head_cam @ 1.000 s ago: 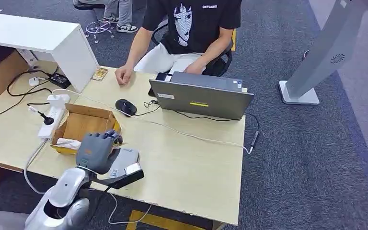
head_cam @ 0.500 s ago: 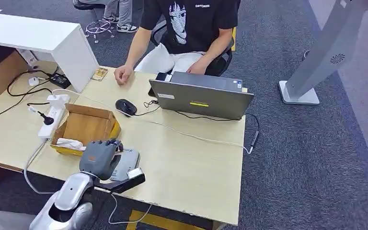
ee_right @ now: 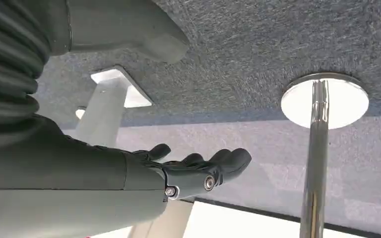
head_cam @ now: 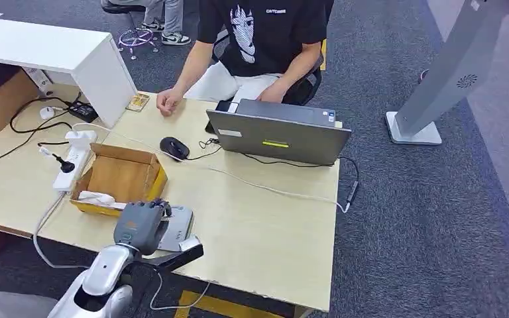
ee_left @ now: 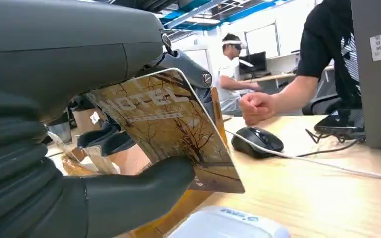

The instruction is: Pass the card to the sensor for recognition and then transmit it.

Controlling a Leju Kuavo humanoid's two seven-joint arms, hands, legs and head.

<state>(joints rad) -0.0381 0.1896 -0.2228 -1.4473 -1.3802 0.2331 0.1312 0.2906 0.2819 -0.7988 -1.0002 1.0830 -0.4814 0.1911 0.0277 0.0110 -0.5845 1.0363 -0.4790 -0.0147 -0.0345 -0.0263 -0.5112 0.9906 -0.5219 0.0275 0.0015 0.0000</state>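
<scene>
Here the left hand (ee_left: pixel 79 148) pinches the card (ee_left: pixel 171 134) just above the sensor (head_cam: pixel 172 228) on the worktop (head_cam: pixel 265 225); a tilted card may slip or go unread. Right hand (ee_right: pixel 198 171) hangs empty, fingers apart.

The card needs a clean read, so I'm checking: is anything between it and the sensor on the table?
Nothing visible does. The left hand holds the card just above the pale grey sensor at the table's near edge, with open air between them. The cardboard box sits beside the sensor, not over it.
</scene>
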